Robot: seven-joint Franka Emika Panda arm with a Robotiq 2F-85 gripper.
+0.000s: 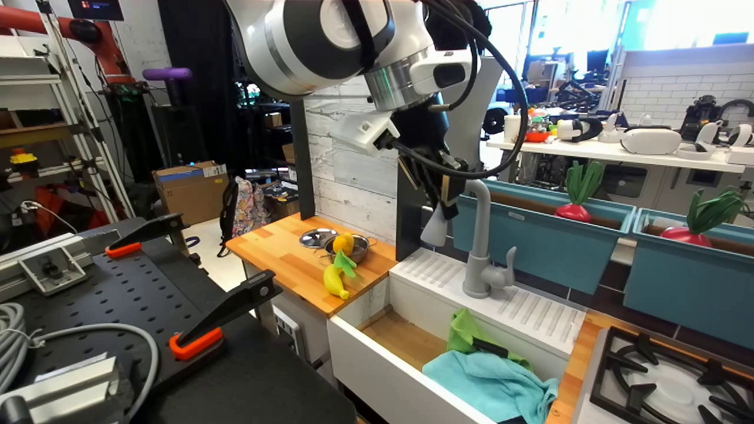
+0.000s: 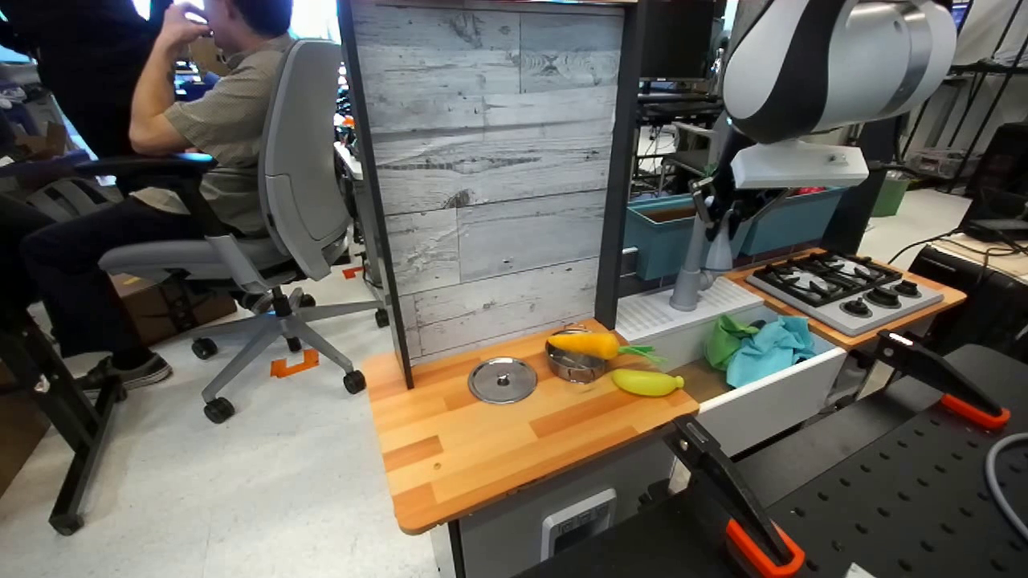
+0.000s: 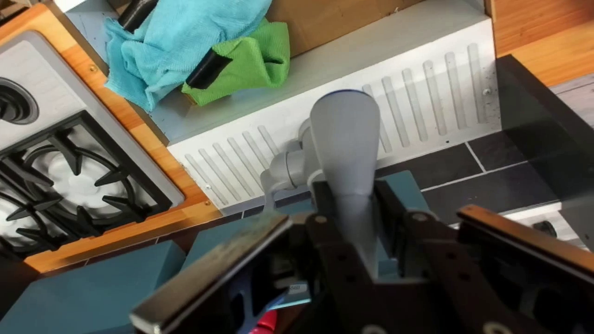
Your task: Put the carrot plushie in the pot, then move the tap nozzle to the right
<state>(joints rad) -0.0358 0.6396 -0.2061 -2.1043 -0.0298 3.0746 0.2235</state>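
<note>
The orange carrot plushie (image 1: 343,243) rests in the pot, also seen in an exterior view (image 2: 585,345); its green leafy end sticks out over the rim. The shiny steel pot (image 1: 358,254) stands on the wooden counter, also seen in an exterior view (image 2: 577,371). The grey tap nozzle (image 3: 345,130) points down over the drainboard, in both exterior views (image 1: 435,228) (image 2: 720,250). My gripper (image 3: 351,190) has one finger on each side of the nozzle, close against it, and looks shut on it. The gripper also shows in an exterior view (image 1: 446,207).
A yellow banana toy (image 2: 645,382) and a steel lid (image 2: 503,380) lie on the counter near the pot. Blue (image 1: 492,383) and green cloths (image 1: 462,330) lie in the sink. Teal planters (image 1: 530,235) stand behind the tap. A stove (image 1: 671,377) is beside the sink.
</note>
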